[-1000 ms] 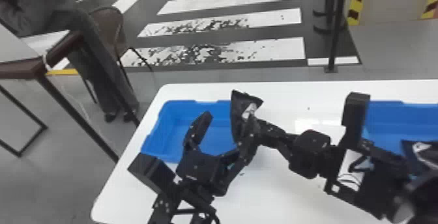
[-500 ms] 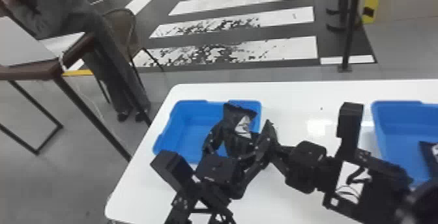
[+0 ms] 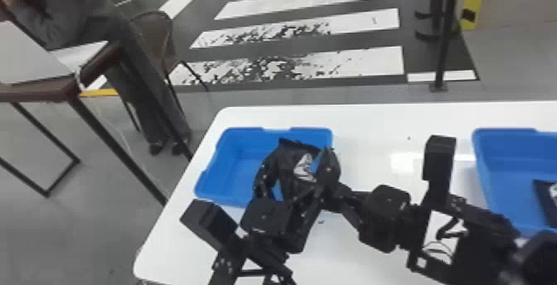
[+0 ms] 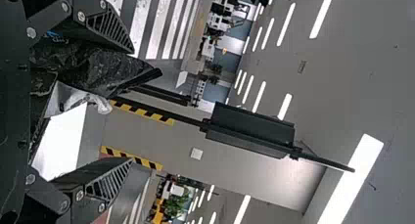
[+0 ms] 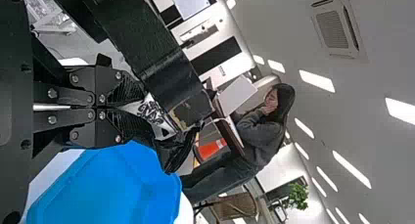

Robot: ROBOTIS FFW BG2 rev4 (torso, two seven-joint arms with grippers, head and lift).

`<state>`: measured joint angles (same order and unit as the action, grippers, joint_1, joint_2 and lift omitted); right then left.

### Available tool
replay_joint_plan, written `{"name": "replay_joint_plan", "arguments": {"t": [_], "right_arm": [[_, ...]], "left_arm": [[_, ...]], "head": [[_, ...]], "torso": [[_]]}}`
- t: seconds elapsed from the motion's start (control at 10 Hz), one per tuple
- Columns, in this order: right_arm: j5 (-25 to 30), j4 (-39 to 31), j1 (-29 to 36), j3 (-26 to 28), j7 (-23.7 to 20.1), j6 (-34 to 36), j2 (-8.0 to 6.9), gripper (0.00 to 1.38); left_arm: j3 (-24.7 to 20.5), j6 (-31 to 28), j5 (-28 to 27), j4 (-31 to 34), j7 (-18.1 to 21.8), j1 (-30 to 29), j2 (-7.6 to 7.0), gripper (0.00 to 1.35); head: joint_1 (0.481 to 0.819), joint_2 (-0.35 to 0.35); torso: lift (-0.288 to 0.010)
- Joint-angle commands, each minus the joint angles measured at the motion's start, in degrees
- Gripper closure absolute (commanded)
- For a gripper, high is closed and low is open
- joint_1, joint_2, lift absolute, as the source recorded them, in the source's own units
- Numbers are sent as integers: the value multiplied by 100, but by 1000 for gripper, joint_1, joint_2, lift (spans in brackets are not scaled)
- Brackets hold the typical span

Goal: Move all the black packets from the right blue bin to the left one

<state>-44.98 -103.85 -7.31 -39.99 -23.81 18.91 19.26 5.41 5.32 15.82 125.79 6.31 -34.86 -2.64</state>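
Above the table (image 3: 373, 126), a black packet (image 3: 290, 155) is clamped in the right pincer (image 3: 326, 170).

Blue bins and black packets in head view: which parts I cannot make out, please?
Right blue bin: head view, cut off by right edge.
Packet lying in it: head view, cut off by same edge.
Left blue bin: head view, floor partly hidden by held packet and left gripper.

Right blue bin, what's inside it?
Part of a black packet shows in the right blue bin. The right arm covers its near edge, so I can't tell what's there.
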Motion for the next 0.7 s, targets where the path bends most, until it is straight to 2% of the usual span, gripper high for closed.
{"name": "replay_joint_plan", "arguments": {"t": [0.0,0.1,0.2,0.3,0.6], "right_arm": [[-16,0,0,0,-1,-7,8,1128],[-27,0,0,0,-1,-7,8,1128],[-38,0,0,0,-1,-7,8,1128],[-50,0,0,0,-1,-21,8,1128],[-118,28,28,0,-1,-133,8,1127]], "left_arm": [[-39,-152,-5,-1,2,-15,0,777],[-84,-236,-142,84,2,-29,0,926],[-107,-82,-245,98,2,-43,9,1134],[-164,3,-359,112,-16,-57,27,1205],[-210,143,-519,182,-16,-85,44,1205]], "head": [[695,350],[695,350],[695,350],[695,350],[695,350]], "torso": [[-140],[-140],[-140],[-140],[-140]]}}
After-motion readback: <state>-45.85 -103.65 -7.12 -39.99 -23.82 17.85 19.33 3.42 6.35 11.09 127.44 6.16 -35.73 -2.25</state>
